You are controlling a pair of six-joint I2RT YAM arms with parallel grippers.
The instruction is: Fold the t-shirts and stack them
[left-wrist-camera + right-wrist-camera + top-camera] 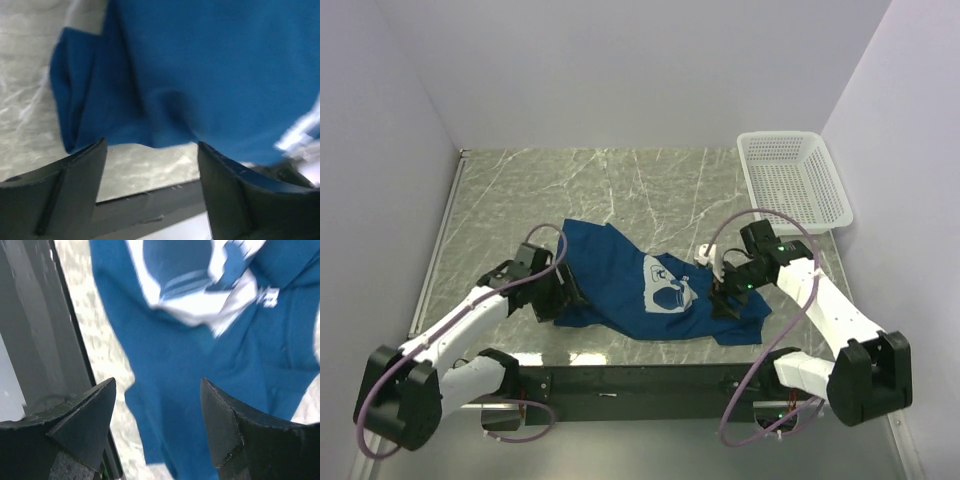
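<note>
T-shirt [615, 285] lies rumpled mid-bench [520, 190], left claw [563, 293] and right claw [725, 300] both open and empty at its opposite edges; best to pinch a single layer each side and pull flat before folding.

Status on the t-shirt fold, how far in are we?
Done: little. The t-shirt lies rumpled on the table, white print up, no clean fold showing. In hand: the left hand and right hand hang open over its left and right edges, gripping nothing. Left: fold it properly and stack it; the basket sits apart at the far right.
</note>
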